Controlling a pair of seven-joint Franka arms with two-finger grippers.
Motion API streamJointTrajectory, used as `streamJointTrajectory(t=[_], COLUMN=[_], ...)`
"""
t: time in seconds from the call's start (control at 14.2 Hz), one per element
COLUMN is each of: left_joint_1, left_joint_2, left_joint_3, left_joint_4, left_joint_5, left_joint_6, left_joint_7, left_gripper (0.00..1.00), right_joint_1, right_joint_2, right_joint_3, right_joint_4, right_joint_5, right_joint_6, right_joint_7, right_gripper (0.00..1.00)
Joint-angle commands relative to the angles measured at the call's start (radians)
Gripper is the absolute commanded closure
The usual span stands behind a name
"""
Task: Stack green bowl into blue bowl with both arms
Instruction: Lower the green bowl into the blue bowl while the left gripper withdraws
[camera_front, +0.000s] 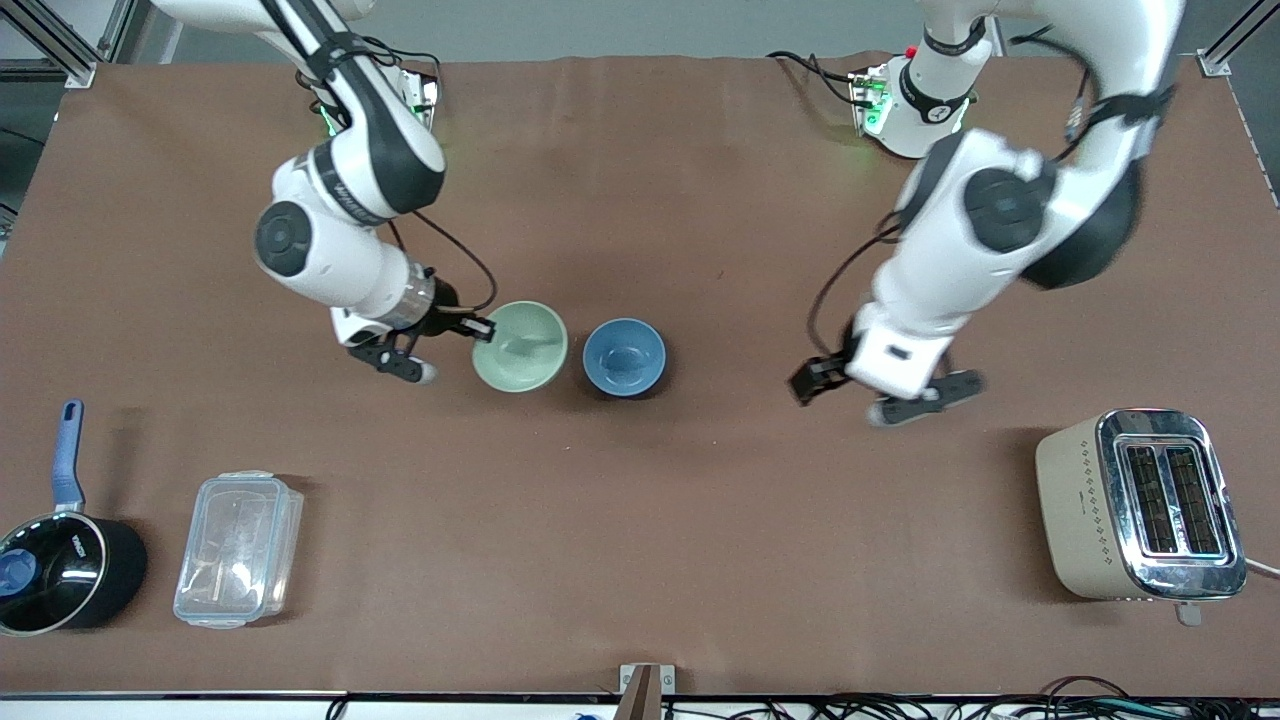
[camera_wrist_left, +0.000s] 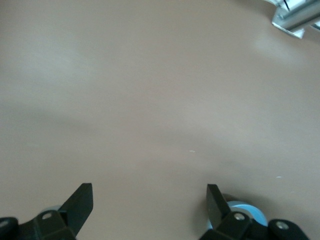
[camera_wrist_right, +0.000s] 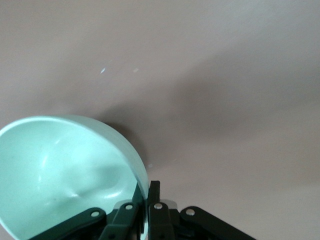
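The pale mint-green bowl (camera_front: 521, 345) is held up above mid-table, tilted a little, beside the light-blue bowl (camera_front: 624, 356), which stands toward the left arm's end. My right gripper (camera_front: 484, 330) is shut on the green bowl's rim at the side toward the right arm's end. In the right wrist view the rim of the green bowl (camera_wrist_right: 65, 170) sits pinched between the fingers of the right gripper (camera_wrist_right: 145, 192). My left gripper (camera_front: 880, 395) is open and empty above bare table, apart from the blue bowl on its side toward the right arm's end. The left wrist view shows the left gripper (camera_wrist_left: 149, 197) over mostly brown cloth.
A black saucepan with a blue handle (camera_front: 55, 555) and a clear plastic box (camera_front: 238, 548) stand near the front edge at the right arm's end. A beige toaster (camera_front: 1140, 505) stands near the front at the left arm's end.
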Motion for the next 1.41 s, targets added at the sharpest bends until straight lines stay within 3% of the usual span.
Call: streamJointTrajectory(t=[0.0,0.14,0.35,0.49,0.77,0.99,1.34], left_joint_1=[0.072,0.117,0.200,0.206,0.058,-0.030,-0.055], left_joint_2=[-0.047,-0.073,-0.145,-0.200,-0.312,-0.376,-0.446], left_joint_3=[-0.007,-0.005,-0.007,0.013,0.226,0.344,0.345], left_joint_4=[0.101,0.164,0.159,0.137,0.028,-0.046,-0.140], left_joint_5=[0.014,0.014,0.008,0.005,0.003,-0.002,-0.005], left_joint_6=[-0.227,-0.347,-0.427,-0.454,-0.454,-0.453,-0.377], left_joint_7=[0.144,0.258,0.427,0.484,0.603,0.647,0.647], left_gripper=[0.00,0.00,0.00,0.00,0.00,0.00,0.00], right_joint_1=[0.027,0.063,0.123,0.155,0.178,0.178,0.183], right_joint_2=[0.021,0.043,0.098,0.139,0.210,0.245,0.310], right_joint_3=[0.032,0.035,0.038,0.038,0.037,0.035,0.037], right_joint_4=[0.001,0.001,0.007,0.019,0.053,0.081,0.122], right_joint_5=[-0.001,-0.045,-0.172,-0.194,-0.220,-0.239,-0.347], right_joint_6=[0.054,0.086,0.142,0.189,0.196,0.196,0.197], right_joint_7=[0.063,0.115,0.258,0.309,0.313,0.313,0.388], right_gripper=[0.99,0.99,0.99,0.99,0.98,0.98,0.98])
